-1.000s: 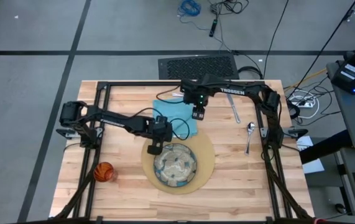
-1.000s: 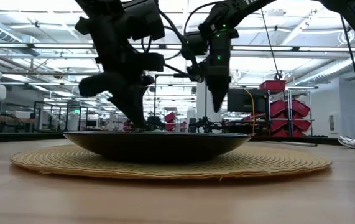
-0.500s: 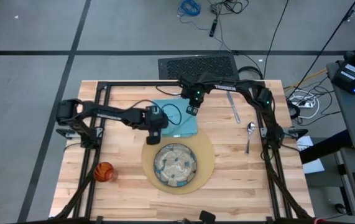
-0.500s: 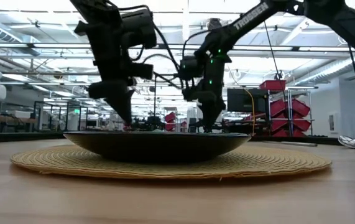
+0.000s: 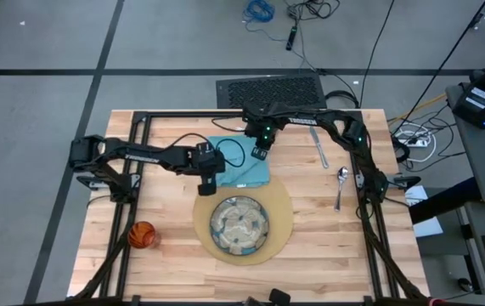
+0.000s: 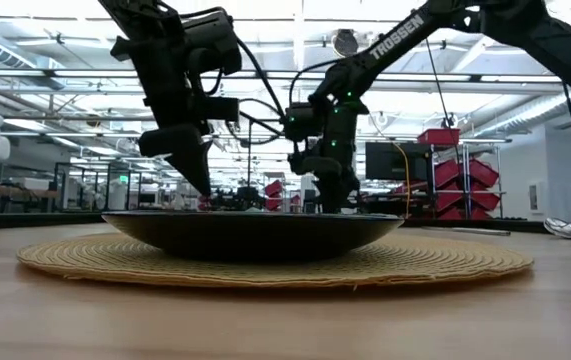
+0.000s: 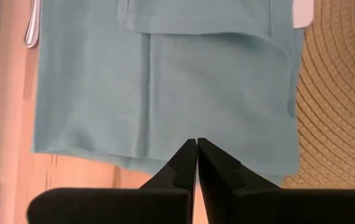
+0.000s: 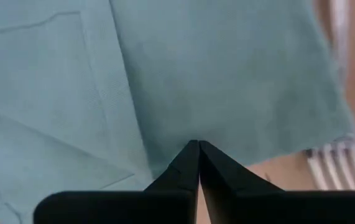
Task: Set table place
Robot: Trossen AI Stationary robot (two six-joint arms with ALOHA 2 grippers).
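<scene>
The light-blue napkin (image 5: 240, 167) lies flat on the table (image 5: 174, 259), just beyond the round tan mat (image 5: 284, 212) that carries the patterned plate (image 5: 239, 225). My right gripper (image 5: 259, 154) points straight down at the napkin's far part, shut. A fork (image 8: 334, 167) lies beside that spot, partly under the cloth. My left gripper (image 5: 211, 181) is shut and slants down over the napkin's near left corner (image 7: 165, 158). In the low view its tip (image 6: 203, 190) stands a little above the plate's rim (image 6: 255, 215), touching nothing. My right gripper meets the napkin near its far edge (image 8: 230, 140), close to the fork's tines, with its fingers coming from above and pointing down. The tips are closed together on the cloth. The fingers themselves hide how much cloth lies between them. The napkin lies flat on the table.
A knife (image 5: 319, 149) and a spoon (image 5: 341, 180) lie on the right part of the table. An orange cup (image 5: 143, 234) stands near the left edge. Bare planks show along the near side.
My right gripper has sunk onto the napkin, shifting a little toward the table's far left, and has shut. My left gripper, shut throughout, has moved from the plate's far left rim toward the far edge, over the napkin's near corner. The napkin has stayed flat.
</scene>
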